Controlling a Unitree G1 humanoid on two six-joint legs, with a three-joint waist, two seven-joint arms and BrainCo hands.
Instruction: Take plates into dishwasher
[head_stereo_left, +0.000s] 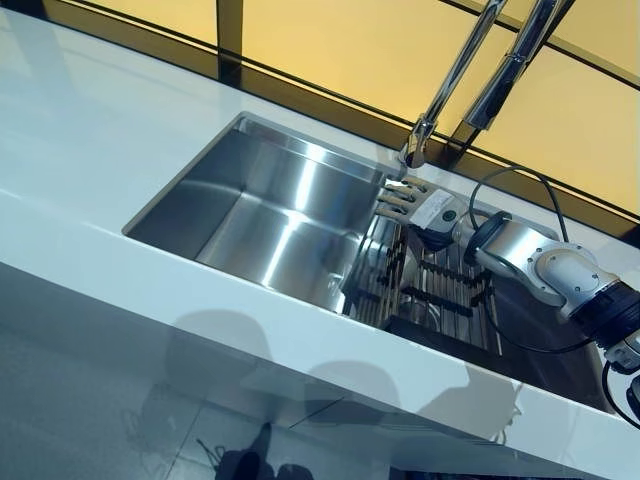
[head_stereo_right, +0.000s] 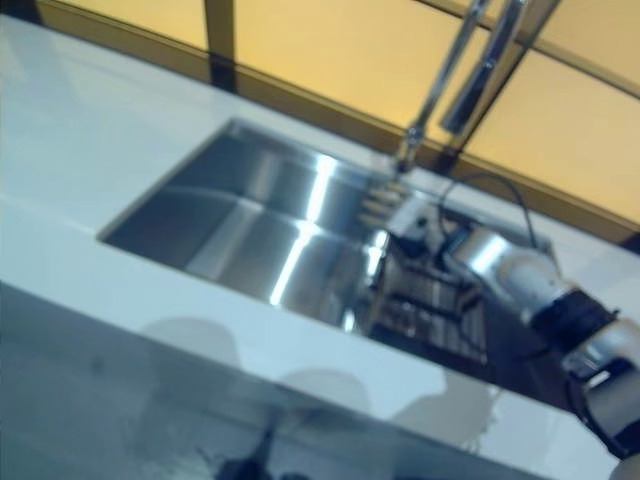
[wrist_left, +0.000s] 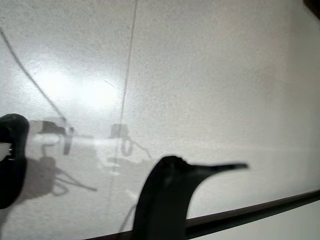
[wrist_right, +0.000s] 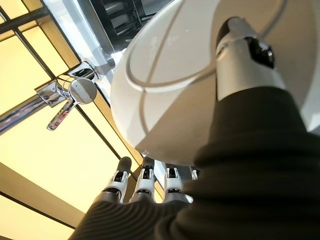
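White round plate (wrist_right: 165, 85) was edge-on at open right hand (wrist_right: 240, 100), not yet gripped, thumb over face, in dark rack (head_stereo_left: 440, 290) at sink's right.

My right arm (head_stereo_left: 540, 262) is silver-grey, built of rounded segments with a dark band near the elbow. A dark ribbed cover wraps my right hand (wrist_right: 240, 165) and wrist. My fingers (wrist_right: 145, 182) are silver and white with dark tips.
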